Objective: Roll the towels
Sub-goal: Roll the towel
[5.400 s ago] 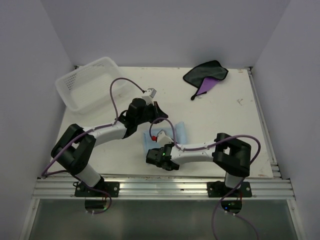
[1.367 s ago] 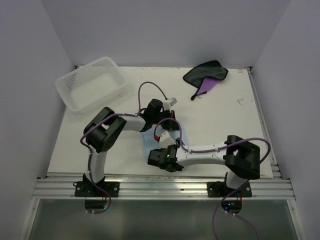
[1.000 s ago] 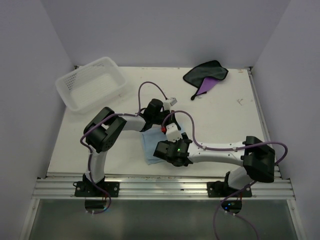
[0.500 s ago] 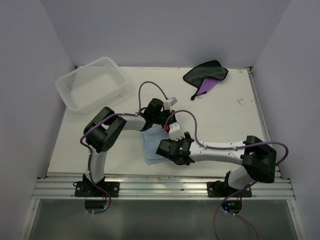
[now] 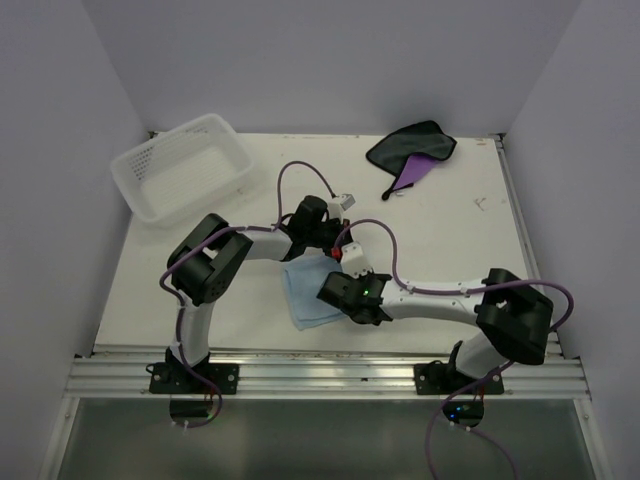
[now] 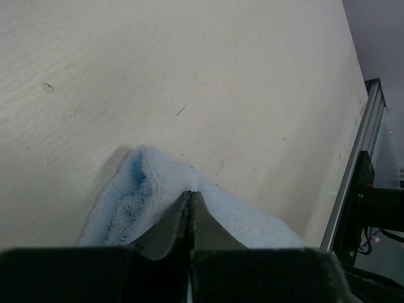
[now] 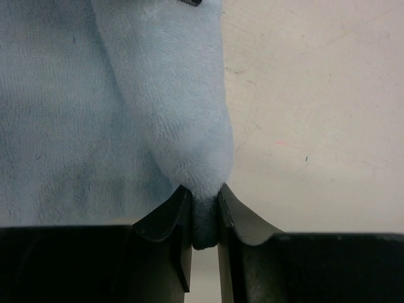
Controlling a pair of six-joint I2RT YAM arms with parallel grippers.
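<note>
**Step in hand: taking hold of the first towel's edge to start the roll.**

The light blue towel lies flat on the worktop. It is the reference for all positions below.

Tool state:
- The left tool has its jaws fully together at the towel's far edge. The cloth puckers up to the tips, so it appears pinched there.
- The right tool has its jaws narrow at the towel's right-hand edge, clamped on a raised fold of the cloth.

Procedure, as judged from this position:
1. Confirm that each pinch takes the full thickness of the edge, not just the pile.
2. Lift only enough to clear the worktop. The cloth is soft and will sag between the two pinches.
3. Move both tools together and level across the towel, so that the first turn lies straight and tight.
4. Avoid pulling the tools apart, since a stretched edge may slip out.

The purple towel lies well beyond the blue one, to its far right, unrolled. The basket stands to its far left.
</note>
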